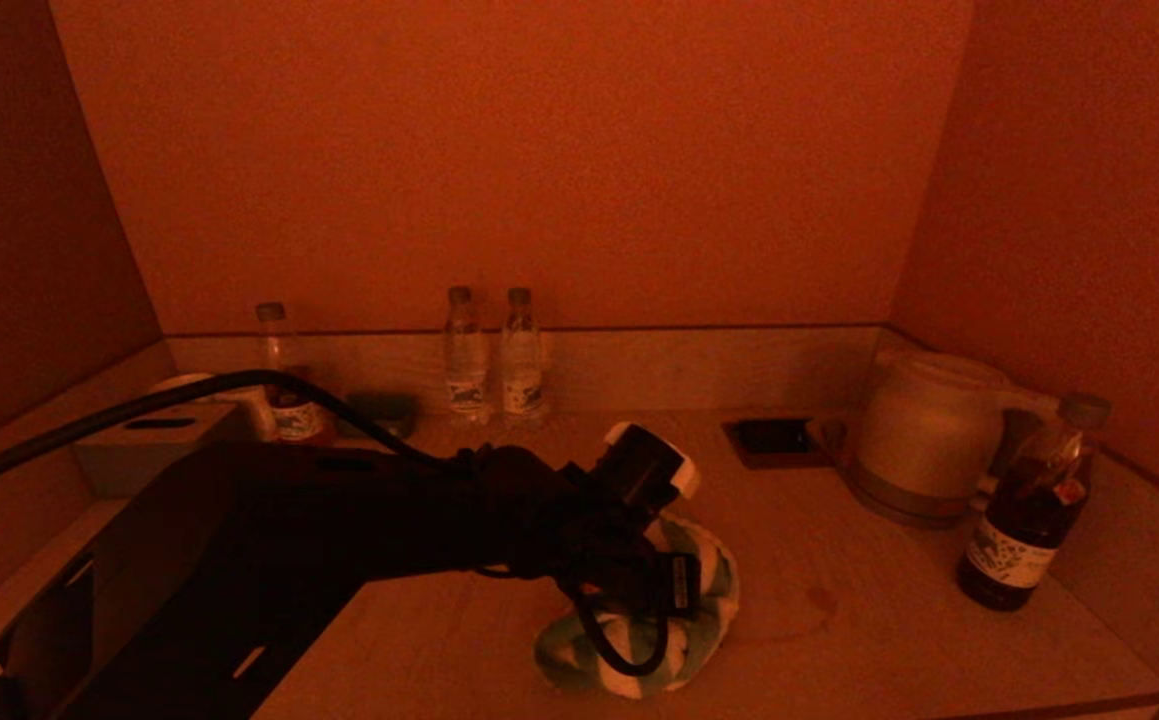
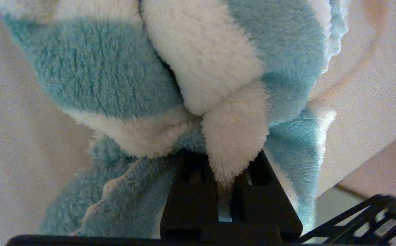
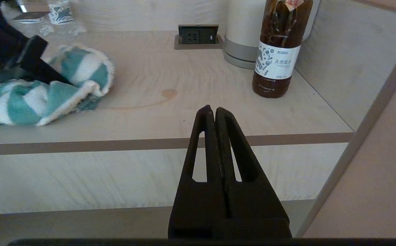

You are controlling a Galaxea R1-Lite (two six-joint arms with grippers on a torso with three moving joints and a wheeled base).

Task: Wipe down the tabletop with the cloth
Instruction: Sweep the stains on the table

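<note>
A teal and white striped fluffy cloth (image 1: 704,610) lies bunched on the light wooden tabletop (image 1: 899,620), near its front middle. It also shows in the left wrist view (image 2: 122,75) and in the right wrist view (image 3: 47,92). My left gripper (image 1: 639,590) is shut on a fold of the cloth and presses it on the table; in the left wrist view (image 2: 224,171) white pile sticks out between the black fingers. A thin brownish ring stain with a spot (image 3: 168,94) marks the table right of the cloth. My right gripper (image 3: 214,111) is shut and empty, parked in front of the table's front edge.
A dark drink bottle (image 1: 1029,510) and a white kettle (image 1: 924,435) stand at the right. A recessed socket (image 1: 774,438) sits left of them. Two water bottles (image 1: 494,355) stand at the back wall. Another bottle (image 1: 284,385) and a box (image 1: 154,445) stand back left.
</note>
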